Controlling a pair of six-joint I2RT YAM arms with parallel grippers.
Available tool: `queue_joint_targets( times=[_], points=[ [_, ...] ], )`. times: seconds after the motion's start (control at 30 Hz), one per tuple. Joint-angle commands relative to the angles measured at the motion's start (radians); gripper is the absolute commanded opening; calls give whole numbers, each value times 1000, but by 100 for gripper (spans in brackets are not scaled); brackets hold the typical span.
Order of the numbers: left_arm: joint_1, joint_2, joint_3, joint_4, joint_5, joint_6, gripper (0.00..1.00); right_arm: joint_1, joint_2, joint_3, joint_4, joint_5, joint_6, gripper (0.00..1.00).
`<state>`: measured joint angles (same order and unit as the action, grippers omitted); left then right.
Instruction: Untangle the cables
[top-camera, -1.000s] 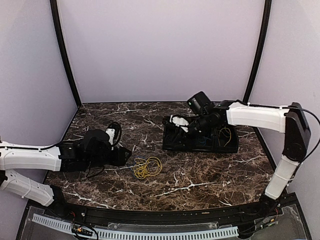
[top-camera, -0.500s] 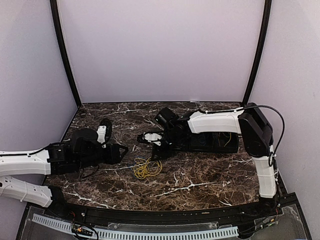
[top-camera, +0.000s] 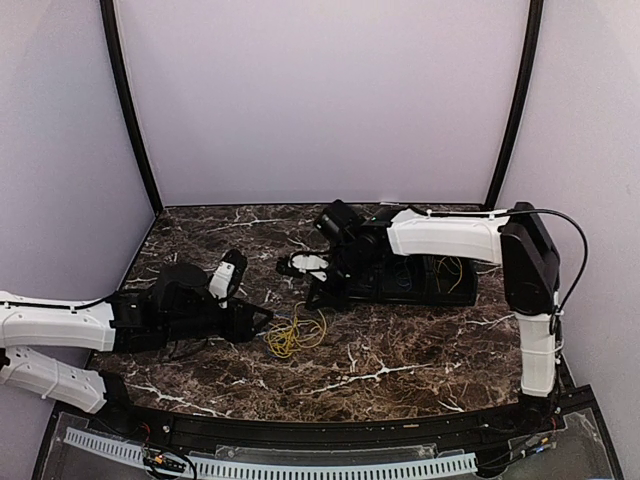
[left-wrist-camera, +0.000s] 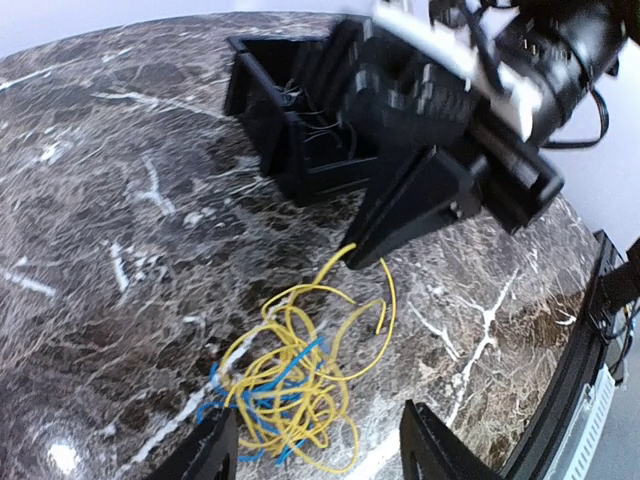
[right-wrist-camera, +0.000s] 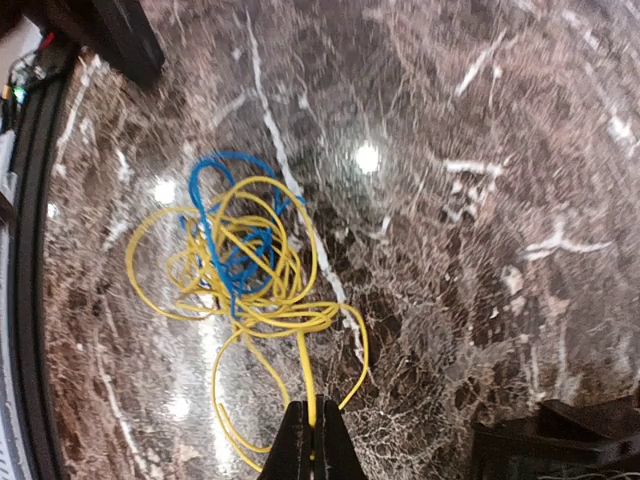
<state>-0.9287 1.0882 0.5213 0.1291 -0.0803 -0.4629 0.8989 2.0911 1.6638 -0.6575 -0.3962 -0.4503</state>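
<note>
Starting well to the left of the black tray (top-camera: 440, 297), the left gripper (left-wrist-camera: 318, 415) is seen low over the marble table (top-camera: 400, 365). Its jaws are spread wide and nothing is caught between them. It is aimed toward the tray's near left corner. The likely reason is that the wide gap is being lined up on the body of the knot, so the heap can be pinned while something else is pulled.

Next along, just off that near left corner of the tray, the tangle of yellow and blue cables (top-camera: 293, 335) is found lying on the marble. The blue is wound through the middle of the yellow loops, so nothing there is separated yet.

Between the tangle and the tray's left end, the right gripper (right-wrist-camera: 313, 420) is clamped fully closed on a single yellow strand (right-wrist-camera: 305, 370). That strand is led up out of the heap toward the tray. One outer strand appears to have been picked, not the core, so that a pull toward the tray would draw a loop free without tightening the knot. The right arm is stretched across the tray to reach it.

Inside the tray, toward its right end, loose yellow wire (top-camera: 455, 275) can be made out. Whether it is already sorted cannot be told.
</note>
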Motion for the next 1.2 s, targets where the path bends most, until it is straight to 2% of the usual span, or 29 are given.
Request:
queue_joint_targets(
  times=[0.0, 0.23, 0.4, 0.5, 0.67, 0.9, 1.07, 1.17],
  points=[
    [-29, 38, 21, 242, 44, 149, 59, 16, -147, 72, -23, -93, 24, 0],
    [-30, 285, 97, 459, -33, 205, 58, 24, -168, 159, -78, -265, 50, 0],
    [-30, 476, 159, 520, -173, 191, 43, 25, -200, 261, -138, -406, 43, 0],
    [-30, 543, 161, 552, -208, 191, 40, 26, -255, 311, -142, -443, 36, 0],
    [-30, 593, 216, 402, -237, 187, 37, -3, -377, 366, -109, -412, 16, 0],
    [-29, 574, 146, 300, -267, 162, 41, -136, -541, 342, -20, -372, 63, 0],
    [-29, 567, 127, 176, -235, 139, 42, -198, -662, 195, -4, -223, 38, 0],
    [-30, 515, 83, 223, -195, 160, 44, -261, -746, 53, 23, -155, 32, 0]
  ],
)
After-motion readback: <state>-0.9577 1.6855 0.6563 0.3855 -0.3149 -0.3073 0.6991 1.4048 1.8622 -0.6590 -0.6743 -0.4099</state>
